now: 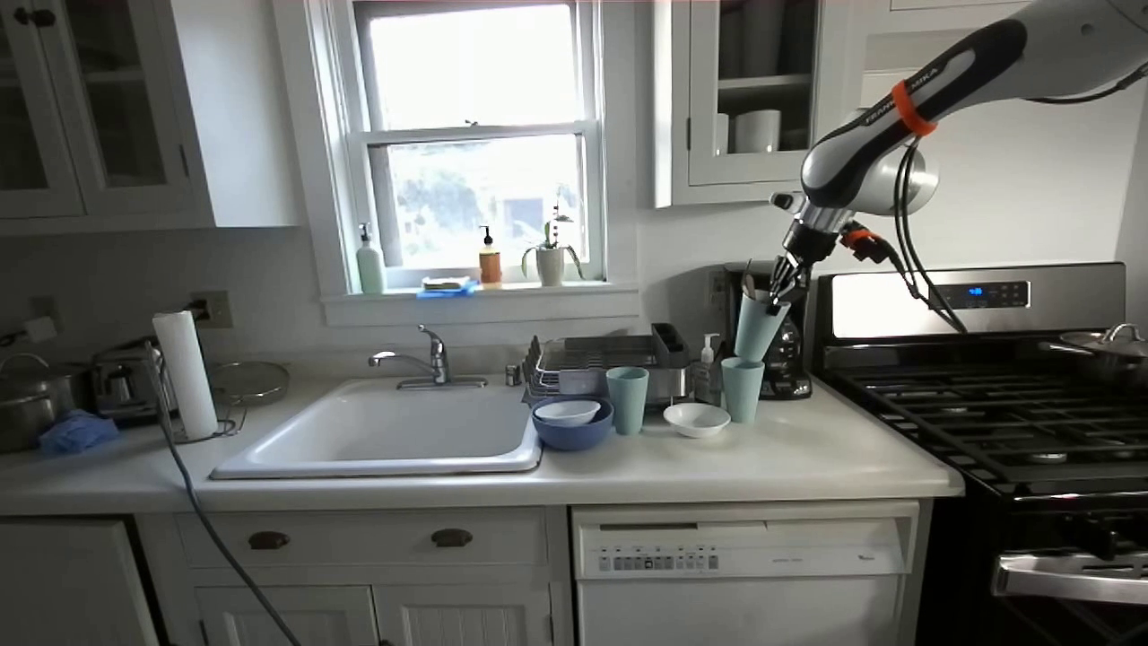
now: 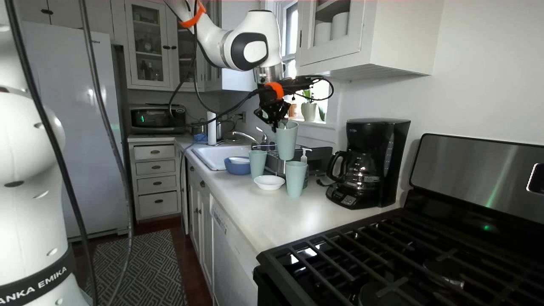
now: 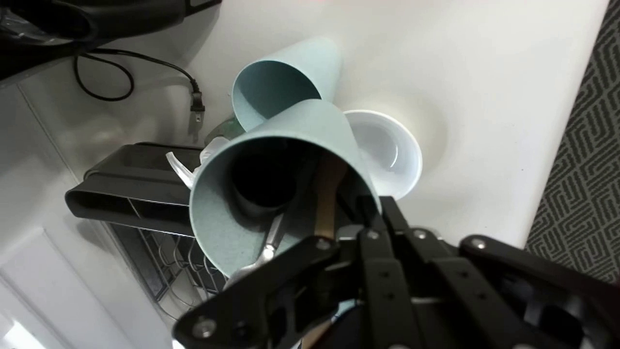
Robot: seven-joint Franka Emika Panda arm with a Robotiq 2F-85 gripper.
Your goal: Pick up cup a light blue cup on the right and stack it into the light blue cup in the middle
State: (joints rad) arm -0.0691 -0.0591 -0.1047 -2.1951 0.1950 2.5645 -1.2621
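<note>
We have end effector (image 1: 778, 303) pinching light blue cup (image 1: 757, 332) aloft by its rim, utensils (image 3: 275, 235) inside; another light blue cup (image 1: 743, 393) on worktop (image 1: 807, 453) at its 6 o'clock in both exterior views.

Upper light blue cup (image 1: 758, 330), tilted, aloft — lower light blue cup (image 1: 743, 392), upright, beneath

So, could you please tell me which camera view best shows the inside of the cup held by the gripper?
The wrist view: it looks through the mouth of the held cup, showing a metal utensil and a brown utensil inside. Both exterior views show mainly its outer wall and little of its interior.
</note>
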